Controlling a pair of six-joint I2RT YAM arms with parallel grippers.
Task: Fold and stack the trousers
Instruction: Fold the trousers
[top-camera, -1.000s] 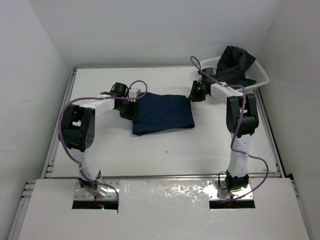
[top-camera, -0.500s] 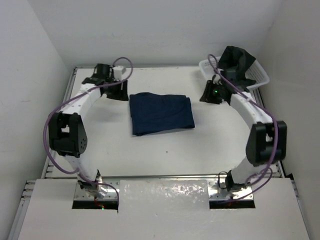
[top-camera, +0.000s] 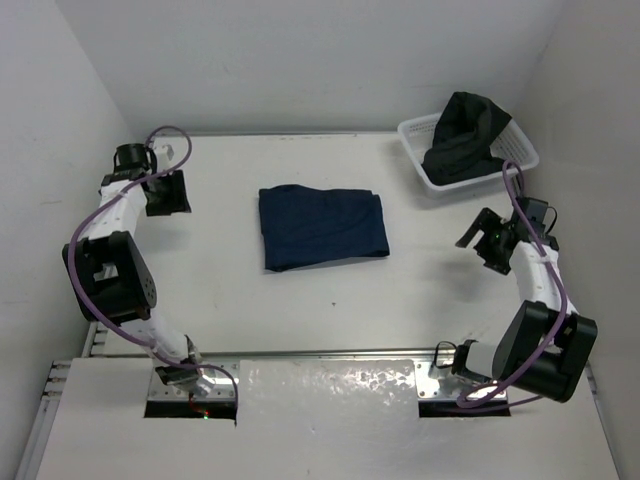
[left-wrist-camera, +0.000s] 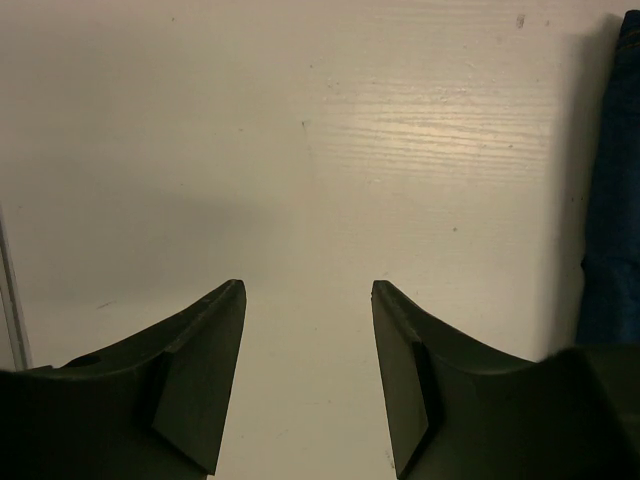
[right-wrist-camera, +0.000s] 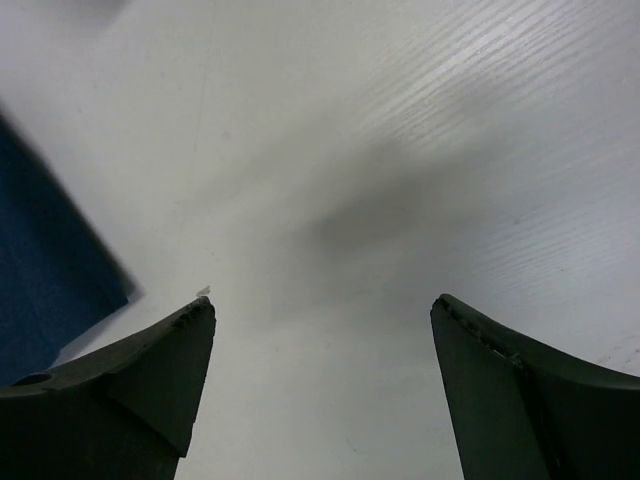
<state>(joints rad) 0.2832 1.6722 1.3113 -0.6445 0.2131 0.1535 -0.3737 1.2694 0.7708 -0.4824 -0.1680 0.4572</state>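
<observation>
The white table (top-camera: 300, 310), smooth with a faint wood grain, carries the trousers (top-camera: 322, 226) at its middle: dark navy denim folded into a flat, oblong pad with fairly even edges. The fold looks finished, so the step goes best if both arms keep clear of it and reach next for the dark, limp garment (top-camera: 465, 130) heaped in the white plastic basket (top-camera: 436, 180) beyond the trousers' right side. The left gripper (top-camera: 165, 192) hangs well left of the trousers and the right gripper (top-camera: 482, 238) well right, both with jaws spread and empty.
</observation>
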